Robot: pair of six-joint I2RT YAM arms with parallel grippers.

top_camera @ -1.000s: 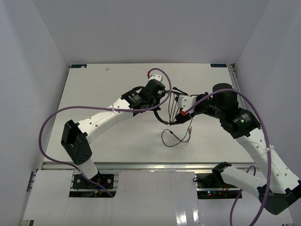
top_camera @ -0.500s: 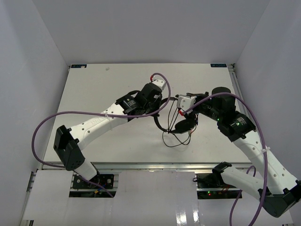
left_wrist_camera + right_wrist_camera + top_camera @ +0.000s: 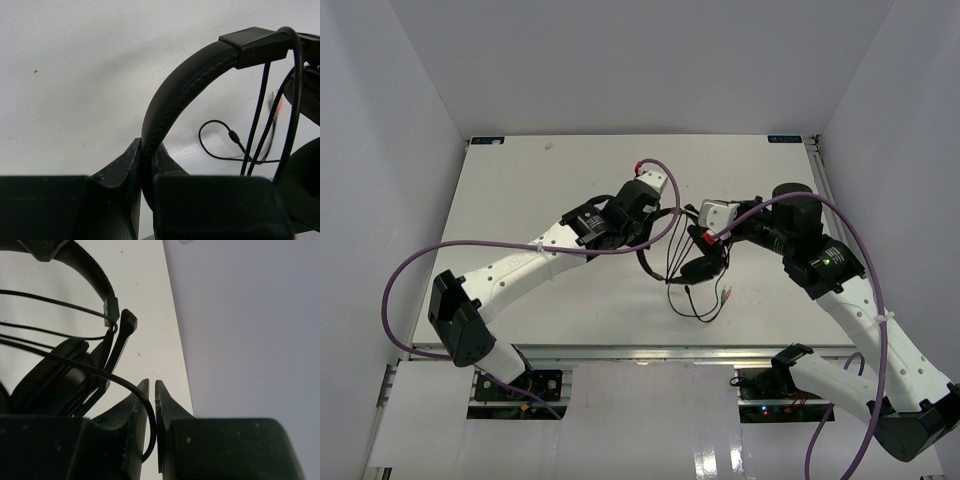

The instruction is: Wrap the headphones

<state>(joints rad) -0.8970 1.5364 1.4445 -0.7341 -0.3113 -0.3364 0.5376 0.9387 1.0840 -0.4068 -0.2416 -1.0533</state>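
Headphones (image 3: 698,268) lie between left tool (image 3: 146,155) and right tool (image 3: 152,387).

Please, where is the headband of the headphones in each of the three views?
Top external: headband is the dark arc at the centre, between the two wrists.
Left wrist: headband rises from the left gripper, curving to upper right.
Right wrist: headband crosses the upper left corner.
Shared landmark: the thin black cord, in all three.

Plain white table (image 3: 520,190), a bit scuffed, with a tiny red speck (image 3: 35,71) on it. The only thing actually lying on it is the slack end of the thin black cord (image 3: 231,135). It's a loose loop plus the reddish plug (image 3: 725,297), below the right gripper (image 3: 692,228) on its base side.
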